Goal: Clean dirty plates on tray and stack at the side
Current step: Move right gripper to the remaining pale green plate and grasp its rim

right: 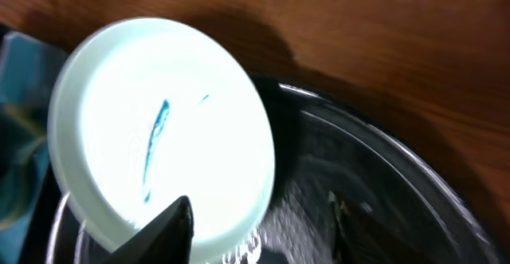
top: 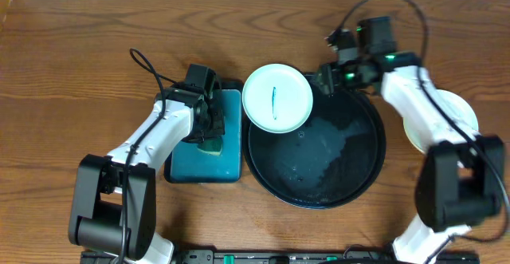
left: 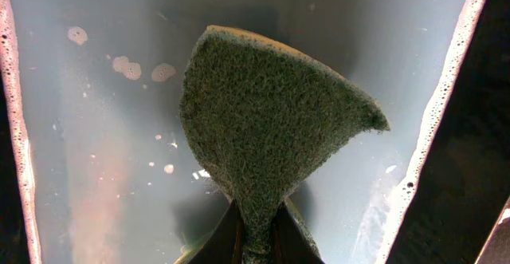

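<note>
We are pinching the green sponge [left: 271,128] tight in the left gripper [left: 255,234] over the wet teal tray [top: 185,168], while we are holding the right gripper [right: 255,224] with jaws apart, gripping nothing, just beside the scribbled mint plate [top: 276,97] lying on the far-left rim of the black tray [top: 315,205].

left claw [left: 253,236] pinches a green sponge [left: 271,128] over cloudy soapy water [left: 96,152]
</note>
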`<state>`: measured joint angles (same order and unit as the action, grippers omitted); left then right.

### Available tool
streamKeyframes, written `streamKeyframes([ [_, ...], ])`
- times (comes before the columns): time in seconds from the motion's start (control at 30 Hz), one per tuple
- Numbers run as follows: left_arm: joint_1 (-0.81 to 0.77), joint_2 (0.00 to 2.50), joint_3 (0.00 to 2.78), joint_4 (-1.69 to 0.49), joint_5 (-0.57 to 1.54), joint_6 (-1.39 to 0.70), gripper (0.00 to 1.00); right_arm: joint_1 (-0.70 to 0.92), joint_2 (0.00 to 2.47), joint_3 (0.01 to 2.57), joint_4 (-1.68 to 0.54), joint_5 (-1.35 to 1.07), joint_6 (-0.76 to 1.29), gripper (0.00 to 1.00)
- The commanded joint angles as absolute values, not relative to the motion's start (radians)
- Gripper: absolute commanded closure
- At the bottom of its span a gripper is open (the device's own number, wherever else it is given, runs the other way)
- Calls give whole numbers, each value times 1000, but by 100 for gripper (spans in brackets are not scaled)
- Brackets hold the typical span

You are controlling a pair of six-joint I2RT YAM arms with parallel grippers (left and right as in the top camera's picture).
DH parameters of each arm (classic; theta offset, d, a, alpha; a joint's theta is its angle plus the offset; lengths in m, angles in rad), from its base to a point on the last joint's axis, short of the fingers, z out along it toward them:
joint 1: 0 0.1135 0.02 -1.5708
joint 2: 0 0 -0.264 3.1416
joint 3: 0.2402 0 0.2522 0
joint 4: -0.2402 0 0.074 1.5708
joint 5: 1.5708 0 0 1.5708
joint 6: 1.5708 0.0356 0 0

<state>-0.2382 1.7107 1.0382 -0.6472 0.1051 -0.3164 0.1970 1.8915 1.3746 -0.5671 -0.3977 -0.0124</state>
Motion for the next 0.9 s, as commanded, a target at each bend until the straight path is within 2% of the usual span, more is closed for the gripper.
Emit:
streamKeyframes([
  [0.0, -234, 1711, 1031, -650, 93, -308, 91, 224, 1959, 1385, -524, -373, 25, 53],
  [0.13, -234, 1711, 1031, -650, 93, -308, 92, 237, 2027, 1385, -464, -340, 107, 56],
  [0.3, -234, 1711, 1031, -650, 93, -308, 92, 251, 2075, 1385, -445, -348, 134, 65],
  [0.6, -234, 1711, 1031, -650, 94, -308, 91, 262, 2080, 1383, -524, -347, 134, 98],
  [0.87, -234, 1711, 1031, -650, 94, -308, 92, 251, 2056, 1384, -664, -348, 134, 99],
])
